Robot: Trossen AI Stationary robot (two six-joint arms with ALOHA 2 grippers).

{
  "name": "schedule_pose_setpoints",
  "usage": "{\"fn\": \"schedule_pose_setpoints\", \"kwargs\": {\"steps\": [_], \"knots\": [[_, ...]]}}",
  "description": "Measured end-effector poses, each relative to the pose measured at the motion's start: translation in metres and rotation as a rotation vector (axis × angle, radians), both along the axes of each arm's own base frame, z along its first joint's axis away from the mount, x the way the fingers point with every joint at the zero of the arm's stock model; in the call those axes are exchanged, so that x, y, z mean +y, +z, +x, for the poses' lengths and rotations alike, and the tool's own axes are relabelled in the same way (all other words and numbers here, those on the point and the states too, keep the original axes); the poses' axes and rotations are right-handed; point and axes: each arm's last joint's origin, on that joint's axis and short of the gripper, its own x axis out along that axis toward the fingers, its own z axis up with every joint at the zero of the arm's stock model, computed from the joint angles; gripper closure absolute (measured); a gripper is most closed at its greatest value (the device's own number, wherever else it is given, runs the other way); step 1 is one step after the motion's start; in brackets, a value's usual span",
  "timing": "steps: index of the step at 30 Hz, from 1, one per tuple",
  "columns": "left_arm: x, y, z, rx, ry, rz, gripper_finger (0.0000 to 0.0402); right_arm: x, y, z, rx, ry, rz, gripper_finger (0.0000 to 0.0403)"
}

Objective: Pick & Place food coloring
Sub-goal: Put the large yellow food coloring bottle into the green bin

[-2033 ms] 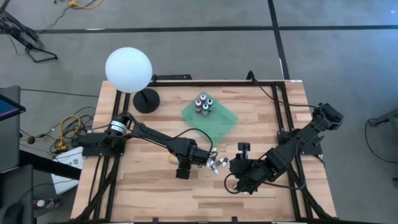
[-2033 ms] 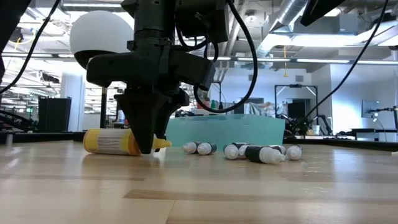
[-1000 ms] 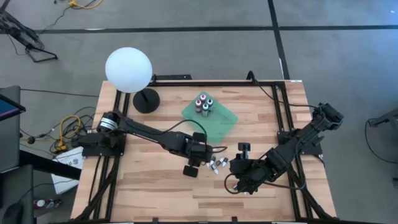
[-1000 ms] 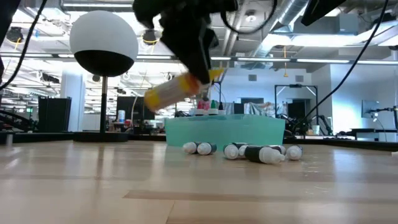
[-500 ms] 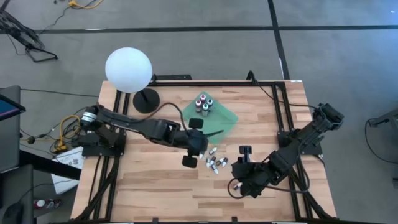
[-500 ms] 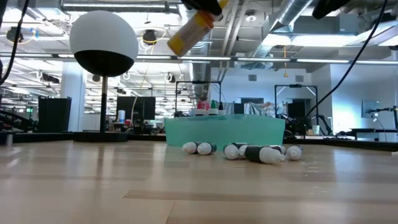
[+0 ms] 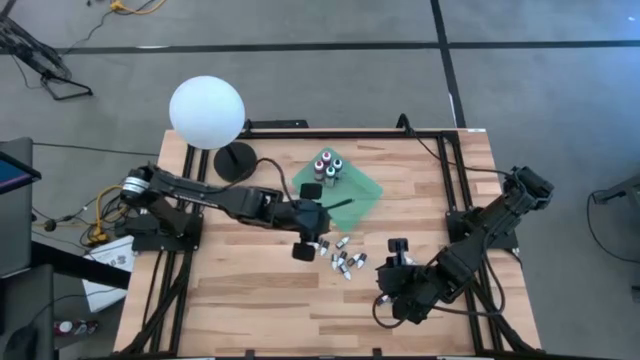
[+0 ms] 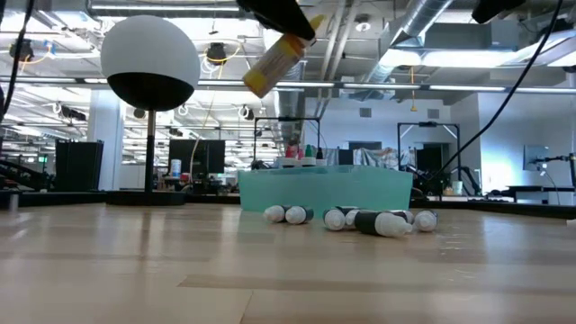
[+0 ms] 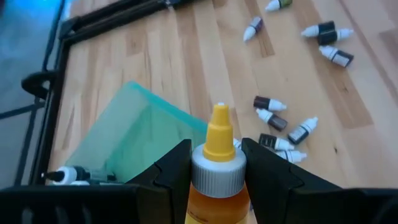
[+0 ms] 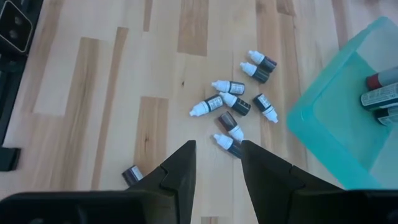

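Observation:
My left gripper (image 9: 215, 153) is shut on a yellow bottle (image 9: 217, 163) with a grey collar and a yellow nozzle. In the low view the bottle (image 8: 274, 65) hangs high over the table. Seen from above, the left gripper (image 7: 318, 222) stands at the near edge of the green tray (image 7: 345, 195). Several bottles (image 7: 327, 166) stand upright in the tray's far corner. Several small food coloring bottles (image 7: 340, 260) lie on their sides on the wood just near of the tray. My right gripper (image 10: 217, 163) hangs open over the near right, nothing between its fingers. My left gripper pinches the yellow bottle at its grey collar (image 9: 216, 172), just below the nozzle, one finger on each side. The bottle is lifted clear of the table and tilted, nozzle end (image 8: 311, 23) up by the fingers and base (image 8: 254, 83) lower.
A white globe lamp (image 7: 207, 112) on a black foot (image 7: 235, 161) stands at the far left of the table. A black frame runs along the table's edges (image 7: 450, 170). One small dark bottle (image 10: 132, 175) lies apart, near my right gripper.
My left gripper has risen with the yellow bottle and gone toward the far edge, up to the tray. The bottle is now much higher over the table and still tilted. My right gripper has drifted a little toward the near right.

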Motion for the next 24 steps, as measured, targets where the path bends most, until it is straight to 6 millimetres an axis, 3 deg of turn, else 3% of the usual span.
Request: {"fn": "schedule_pose_setpoints", "kwargs": {"steps": [6,11,17,24], "knots": [[0.014,-0.004,-0.030,-0.153,0.030,-0.024,0.0281,-0.002,0.000,0.000,-0.008,-0.011,-0.021,0.0284],[0.029,-0.008,-0.062,-0.390,0.059,-0.047,0.0281,-0.002,0.000,0.000,-0.013,-0.013,-0.025,0.0284],[0.043,-0.035,-0.093,-0.687,0.117,-0.046,0.0281,-0.002,0.000,0.001,-0.027,-0.022,-0.040,0.0284],[0.056,-0.072,-0.111,-0.833,0.259,-0.030,0.0281,-0.002,0.000,0.001,-0.039,-0.027,-0.046,0.0284]]}}
